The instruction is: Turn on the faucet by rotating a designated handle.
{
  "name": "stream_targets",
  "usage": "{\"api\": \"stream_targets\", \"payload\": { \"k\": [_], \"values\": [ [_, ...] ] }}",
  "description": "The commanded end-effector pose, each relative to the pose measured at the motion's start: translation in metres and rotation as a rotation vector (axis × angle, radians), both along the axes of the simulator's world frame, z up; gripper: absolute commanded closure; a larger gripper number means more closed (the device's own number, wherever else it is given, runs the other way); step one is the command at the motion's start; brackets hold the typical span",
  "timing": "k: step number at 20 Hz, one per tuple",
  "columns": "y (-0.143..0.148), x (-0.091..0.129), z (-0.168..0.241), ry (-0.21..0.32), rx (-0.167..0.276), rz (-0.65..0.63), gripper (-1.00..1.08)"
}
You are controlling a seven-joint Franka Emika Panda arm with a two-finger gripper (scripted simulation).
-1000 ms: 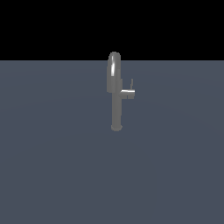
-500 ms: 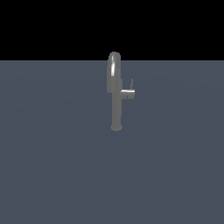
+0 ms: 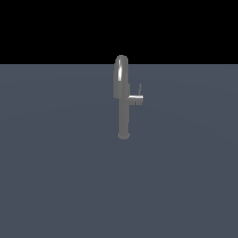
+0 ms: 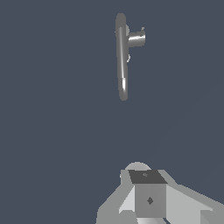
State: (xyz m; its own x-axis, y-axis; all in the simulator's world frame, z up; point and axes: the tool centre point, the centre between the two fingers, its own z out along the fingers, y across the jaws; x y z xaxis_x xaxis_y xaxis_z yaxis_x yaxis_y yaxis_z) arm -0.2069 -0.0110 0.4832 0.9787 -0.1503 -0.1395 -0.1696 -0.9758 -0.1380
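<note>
The faucet [image 3: 123,109] is a tall, slim grey column standing on the flat grey surface, with a glossy arched spout [image 3: 121,74] on top. A short side stub [image 3: 135,99] points to the exterior view's right. The handle [image 3: 139,89], a thin dark-grey stick, rises from the stub's end. The wrist view looks down on the faucet [image 4: 122,57] and its stub [image 4: 136,38]. The handle shows there only as a tiny tip [image 4: 142,29]. Grey parts of my gripper [image 4: 148,199] show in the wrist view, well apart from the faucet. The jaws' spacing is not readable. The arm does not show in the exterior view.
A plain grey-blue floor [image 3: 56,176] spreads around the faucet, with black background [image 3: 56,28] beyond its far edge. Nothing else stands in view.
</note>
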Motion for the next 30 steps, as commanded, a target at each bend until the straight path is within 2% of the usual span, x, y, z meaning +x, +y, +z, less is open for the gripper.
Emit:
{"api": "stream_targets", "payload": {
  "k": [1, 17, 30],
  "values": [
    [0.0, 0.014, -0.003, 0.034, 0.038, -0.039, 1.08],
    [-0.014, 0.105, -0.036, 0.272, 0.306, -0.307, 1.08],
    [-0.036, 0.175, -0.087, 0.488, 0.557, -0.551, 1.08]
  ]
}}
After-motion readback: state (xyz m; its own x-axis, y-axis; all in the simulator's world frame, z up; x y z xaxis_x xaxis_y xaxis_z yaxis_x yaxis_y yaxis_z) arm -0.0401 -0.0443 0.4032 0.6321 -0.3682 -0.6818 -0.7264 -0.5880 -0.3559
